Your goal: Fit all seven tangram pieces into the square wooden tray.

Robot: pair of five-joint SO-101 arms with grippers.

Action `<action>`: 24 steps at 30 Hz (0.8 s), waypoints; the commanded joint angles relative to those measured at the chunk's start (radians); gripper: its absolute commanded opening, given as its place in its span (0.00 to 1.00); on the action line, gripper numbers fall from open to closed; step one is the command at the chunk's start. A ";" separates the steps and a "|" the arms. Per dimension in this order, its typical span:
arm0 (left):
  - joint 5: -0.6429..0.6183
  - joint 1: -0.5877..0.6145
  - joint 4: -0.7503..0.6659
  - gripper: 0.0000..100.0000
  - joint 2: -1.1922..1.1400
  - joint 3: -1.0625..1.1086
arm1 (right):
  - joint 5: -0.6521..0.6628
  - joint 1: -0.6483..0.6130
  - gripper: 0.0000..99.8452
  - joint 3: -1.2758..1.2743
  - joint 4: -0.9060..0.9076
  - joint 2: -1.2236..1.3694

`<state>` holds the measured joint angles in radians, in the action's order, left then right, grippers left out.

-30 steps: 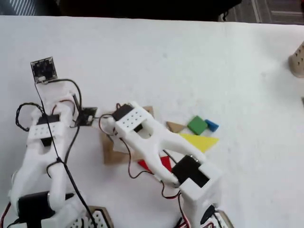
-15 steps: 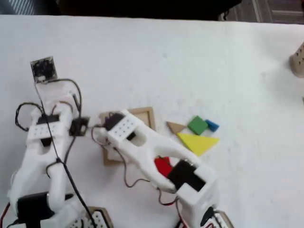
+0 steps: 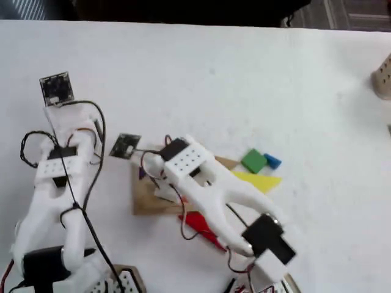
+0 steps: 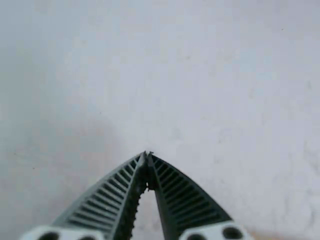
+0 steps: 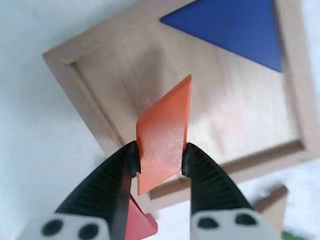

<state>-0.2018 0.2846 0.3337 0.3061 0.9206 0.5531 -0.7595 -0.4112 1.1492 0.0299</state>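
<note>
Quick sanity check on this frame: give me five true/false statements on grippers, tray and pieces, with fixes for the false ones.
1. The right gripper is shut on an orange piece. True.
2. The tray holds nothing. False: a blue triangle lies in it.
3. The left gripper carries a piece. False: it is shut on nothing, over bare table.
4. The yellow triangle lies on the table outside the tray. True.
5. The green piece sits in the tray. False: it lies on the table, next to a small blue piece.
</note>
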 commanded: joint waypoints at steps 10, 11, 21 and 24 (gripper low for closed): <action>-0.003 -0.008 -0.031 0.02 -0.002 -0.040 | 0.226 0.133 0.02 -0.408 -0.584 -0.338; -0.003 -0.008 -0.031 0.02 -0.002 -0.040 | 0.256 0.133 0.02 -0.442 -0.630 -0.344; -0.003 -0.007 -0.031 0.02 -0.002 -0.038 | 0.408 0.131 0.03 -0.606 -0.897 -0.355; -0.003 -0.007 -0.031 0.02 -0.002 -0.038 | 0.402 0.130 0.12 -0.614 -0.909 -0.355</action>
<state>-0.2018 0.2846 0.3337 0.3061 0.9206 0.9429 -0.6368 -1.0326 0.2716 -0.2831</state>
